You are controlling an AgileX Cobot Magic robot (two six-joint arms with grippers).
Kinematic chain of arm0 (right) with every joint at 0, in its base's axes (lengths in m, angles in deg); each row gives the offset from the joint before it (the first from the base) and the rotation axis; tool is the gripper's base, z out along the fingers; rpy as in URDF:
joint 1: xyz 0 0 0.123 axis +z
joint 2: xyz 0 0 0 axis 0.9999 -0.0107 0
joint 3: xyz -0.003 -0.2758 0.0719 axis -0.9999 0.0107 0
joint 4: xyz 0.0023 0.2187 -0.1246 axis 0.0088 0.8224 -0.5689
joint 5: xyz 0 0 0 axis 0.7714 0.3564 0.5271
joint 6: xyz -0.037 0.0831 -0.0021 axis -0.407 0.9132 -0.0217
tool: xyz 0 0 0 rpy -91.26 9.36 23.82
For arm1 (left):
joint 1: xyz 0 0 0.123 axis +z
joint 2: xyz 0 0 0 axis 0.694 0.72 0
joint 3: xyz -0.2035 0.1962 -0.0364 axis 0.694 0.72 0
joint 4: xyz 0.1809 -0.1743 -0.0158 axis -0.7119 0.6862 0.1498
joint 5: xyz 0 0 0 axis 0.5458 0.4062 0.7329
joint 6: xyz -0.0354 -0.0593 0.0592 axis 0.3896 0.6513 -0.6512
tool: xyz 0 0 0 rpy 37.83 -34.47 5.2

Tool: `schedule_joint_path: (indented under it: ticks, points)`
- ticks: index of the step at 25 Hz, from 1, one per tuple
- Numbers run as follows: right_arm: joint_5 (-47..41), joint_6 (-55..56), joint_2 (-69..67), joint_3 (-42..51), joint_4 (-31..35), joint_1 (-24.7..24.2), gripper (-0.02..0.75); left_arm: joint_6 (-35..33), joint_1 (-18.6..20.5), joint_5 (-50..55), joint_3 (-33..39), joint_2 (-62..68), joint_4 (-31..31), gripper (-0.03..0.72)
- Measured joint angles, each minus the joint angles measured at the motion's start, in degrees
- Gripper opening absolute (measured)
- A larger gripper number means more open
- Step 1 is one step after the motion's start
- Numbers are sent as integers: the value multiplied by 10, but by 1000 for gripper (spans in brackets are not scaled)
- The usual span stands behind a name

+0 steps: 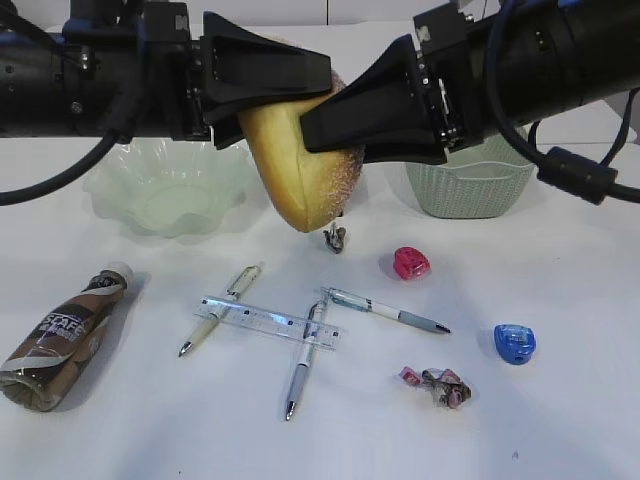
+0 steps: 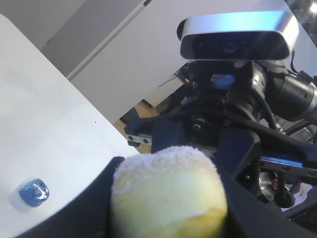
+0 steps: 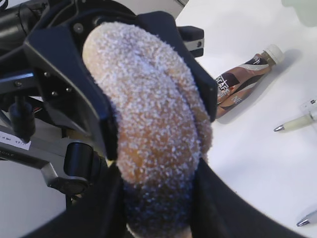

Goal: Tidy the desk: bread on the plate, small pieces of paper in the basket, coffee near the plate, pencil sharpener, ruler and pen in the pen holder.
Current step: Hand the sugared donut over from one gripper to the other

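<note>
Basically nothing sorted: both tools, left (image 1: 300,85) and right (image 1: 335,120), clamp the bread (image 1: 300,170) midair; plate (image 1: 120,180) empty, pens (image 1: 385,310), ruler (image 1: 270,320), coffee (image 1: 60,335) loose on worktop (image 1: 560,430).

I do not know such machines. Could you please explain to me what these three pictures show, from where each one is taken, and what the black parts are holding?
It is a robot with two black arms; each ends in a pincer. The wide picture looks at the white desk from the front. The other two come from small cameras on each arm's wrist.

Both the left pincer and the right pincer meet at the sugared bread, up in the air; the right one clearly clamps it, and it looks like a handover. On the desk lie a coffee bottle, three pens and a clear ruler, a red sharpener, a blue sharpener and crumpled paper. Behind stand a green glass plate and a basket.
</note>
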Motion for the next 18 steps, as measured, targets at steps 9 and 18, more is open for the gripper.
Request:
schedule_joint_path:
  ticks: [9, 18]
  points:
    - [8, -2, -1, 0, -3, 0, 275, 0, -1, -19, -1, 0, 1, 283]
    - [9, -2, -2, 0, -4, 0, 417, 0, -1, -22, -1, 0, 1, 277]
